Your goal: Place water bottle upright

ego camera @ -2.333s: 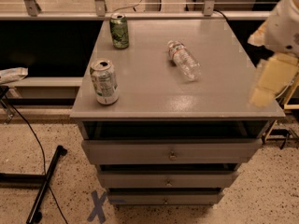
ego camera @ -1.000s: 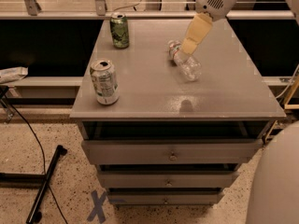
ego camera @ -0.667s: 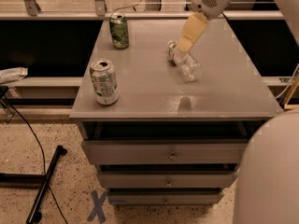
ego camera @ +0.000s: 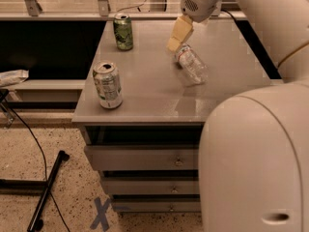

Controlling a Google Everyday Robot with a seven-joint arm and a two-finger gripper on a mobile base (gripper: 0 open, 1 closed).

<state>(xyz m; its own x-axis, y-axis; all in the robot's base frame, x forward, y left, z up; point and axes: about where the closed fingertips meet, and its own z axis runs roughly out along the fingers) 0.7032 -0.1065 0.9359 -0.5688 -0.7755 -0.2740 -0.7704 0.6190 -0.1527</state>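
The water bottle is clear ribbed plastic with a white-and-red label band. It lies on its side on the grey cabinet top, right of centre, its cap end pointing to the far left. My gripper hangs from the white arm just above and to the left of the bottle's cap end, its cream fingers pointing down at the tabletop. It holds nothing that I can see.
A green can stands at the back left of the top. A white can stands near the front left edge. The arm's large white body fills the lower right. Drawers lie below; cables and a stand leg lie on the floor at left.
The gripper swung in from the right edge to the bottle and has shifted slightly left and down over its cap end. The arm's body now covers more of the lower right. The bottle has not moved.
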